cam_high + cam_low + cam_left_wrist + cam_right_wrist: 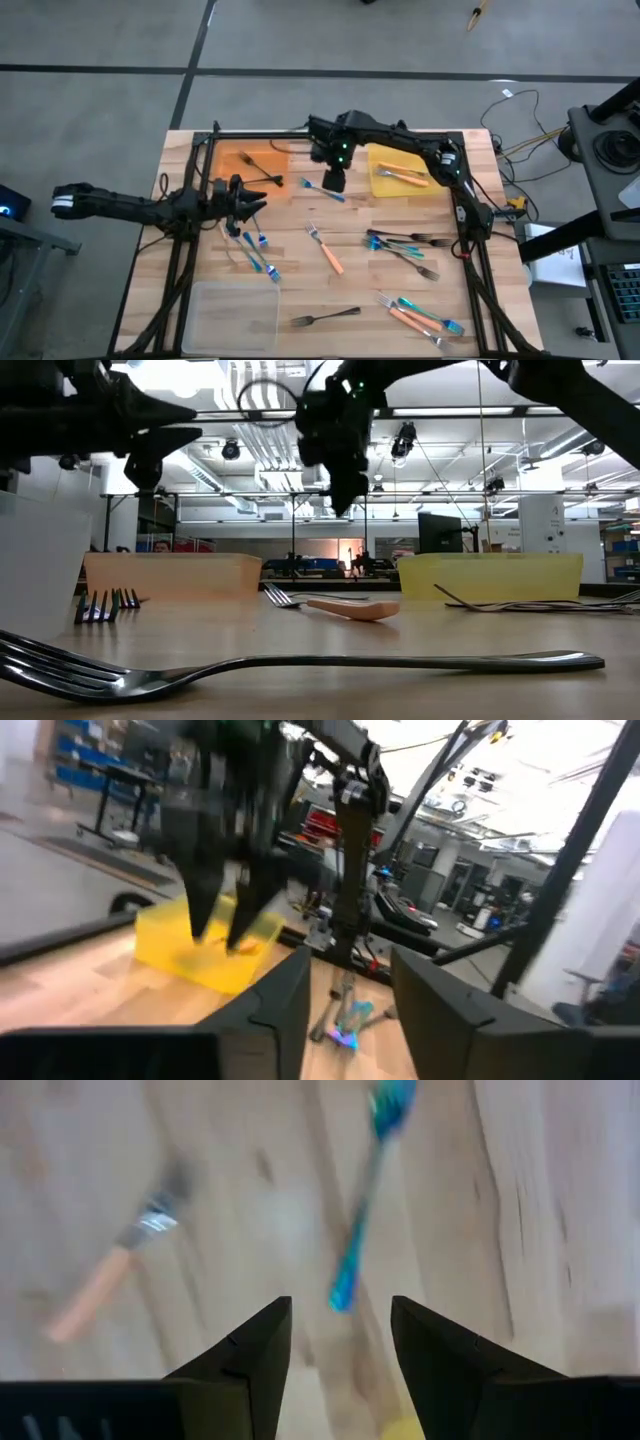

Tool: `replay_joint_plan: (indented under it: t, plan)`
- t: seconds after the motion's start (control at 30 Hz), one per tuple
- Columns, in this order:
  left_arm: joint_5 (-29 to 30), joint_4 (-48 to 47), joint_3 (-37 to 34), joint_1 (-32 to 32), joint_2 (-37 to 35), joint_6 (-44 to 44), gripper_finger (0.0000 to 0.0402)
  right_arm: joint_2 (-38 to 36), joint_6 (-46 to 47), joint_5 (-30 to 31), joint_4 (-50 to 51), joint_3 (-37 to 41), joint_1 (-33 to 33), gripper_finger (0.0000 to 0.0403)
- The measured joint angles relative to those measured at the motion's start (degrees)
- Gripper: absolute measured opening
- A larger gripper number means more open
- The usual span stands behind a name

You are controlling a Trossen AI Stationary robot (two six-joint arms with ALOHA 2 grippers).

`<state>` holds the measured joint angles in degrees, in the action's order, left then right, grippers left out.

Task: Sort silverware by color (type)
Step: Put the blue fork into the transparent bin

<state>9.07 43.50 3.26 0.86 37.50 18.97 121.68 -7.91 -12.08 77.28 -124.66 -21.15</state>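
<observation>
My right end effector [335, 1342] hangs with fingers parted and empty over the slim shiny blue-teal fork [362, 1192] lying on the wooden worktop [300, 270], between the flat orange tray [256, 166] and the flat yellow tray [400, 172]. I judge the step to be picking this fork; next I must drop straight down and straddle its handle. My left end effector [345, 982], also parted and empty, waits near the orange tray.
</observation>
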Motion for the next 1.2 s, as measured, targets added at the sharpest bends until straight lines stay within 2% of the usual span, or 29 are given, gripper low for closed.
replay_joint_plan:
  t: [0.17,0.33,0.4,0.57,0.73,0.9,1.2]
  plan:
    - [2.04,-4.99,5.31,0.09,3.46,-0.4,0.0158,-3.03,0.51,8.86,0.36,9.43,0.4,0.016]
    - [2.09,-17.88,12.47,0.09,7.24,-0.46,0.0161,-10.82,2.59,9.17,-4.62,21.46,0.4,0.0154]
    - [2.5,-21.8,14.71,0.09,8.86,-0.51,0.0159,-15.32,4.63,9.09,-10.21,27.23,0.42,0.0153]
    - [2.99,-22.77,18.46,0.09,13.85,-1.98,0.0155,-25.02,9.63,8.79,-29.4,42.84,0.79,0.0155]
    - [2.97,-23.04,20.55,0.09,17.98,-2.16,0.0153,-28.29,14.57,8.46,-50.78,54.75,1.48,0.0155]
    - [2.96,-23.07,22.08,0.09,21.1,-0.35,0.0153,-24.59,18.56,7.51,-63.22,58.33,2.11,0.0155]
    - [2.92,-23.32,25.83,0.09,24.07,-0.43,0.0153,-15.63,20.2,7.63,-64.06,51.78,2.06,0.0151]
